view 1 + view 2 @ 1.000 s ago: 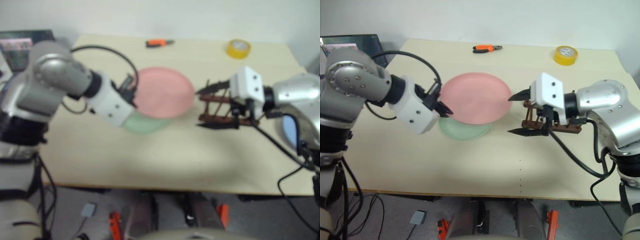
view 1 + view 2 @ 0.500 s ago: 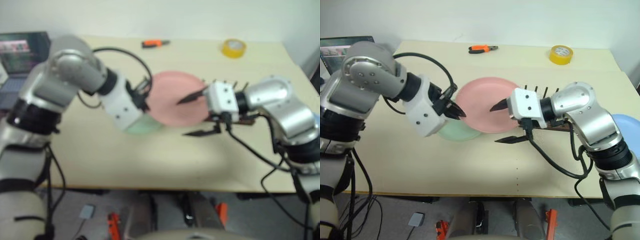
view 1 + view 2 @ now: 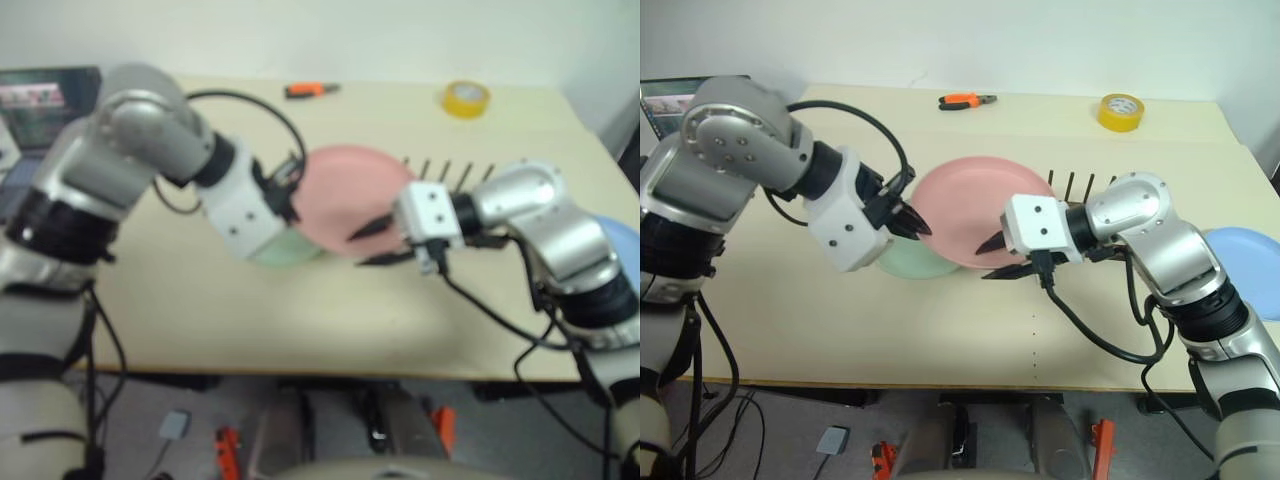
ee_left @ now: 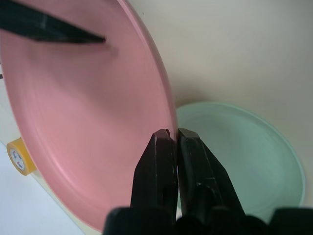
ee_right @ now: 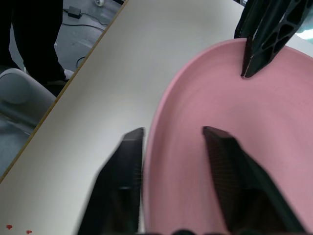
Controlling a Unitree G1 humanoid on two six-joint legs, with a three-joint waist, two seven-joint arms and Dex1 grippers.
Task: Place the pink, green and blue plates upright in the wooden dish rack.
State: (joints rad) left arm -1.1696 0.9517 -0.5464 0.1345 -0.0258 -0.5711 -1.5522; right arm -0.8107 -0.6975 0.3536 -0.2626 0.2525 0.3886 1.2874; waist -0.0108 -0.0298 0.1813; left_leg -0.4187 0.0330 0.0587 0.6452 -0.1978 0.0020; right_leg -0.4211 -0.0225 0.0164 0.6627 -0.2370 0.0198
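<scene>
Head stereo pair looks down over pale wooden table (image 3: pixel 940 330); both wrist cameras sit close, sharing the round pink plate (image 4: pixel 73 122).

The pink plate (image 3: pixel 975 208) is a plain, shallow, matte round dish held tilted above the table, its near-left rim pinched between the closed fingers of the left gripper (image 3: pixel 918 224), while the right gripper (image 3: pixel 992 259) straddles its near rim with one finger on each face, seemingly not yet pressed tight. The mint green plate (image 3: pixel 905 263) lies flat on the table just below and partly under the pink one, and the light blue plate (image 3: pixel 1245 253) lies flat at the table's right edge. The dark wooden dish rack (image 3: pixel 1090 190) stands behind the right arm, its thin pegs upright just beside the pink plate's far rim.
</scene>
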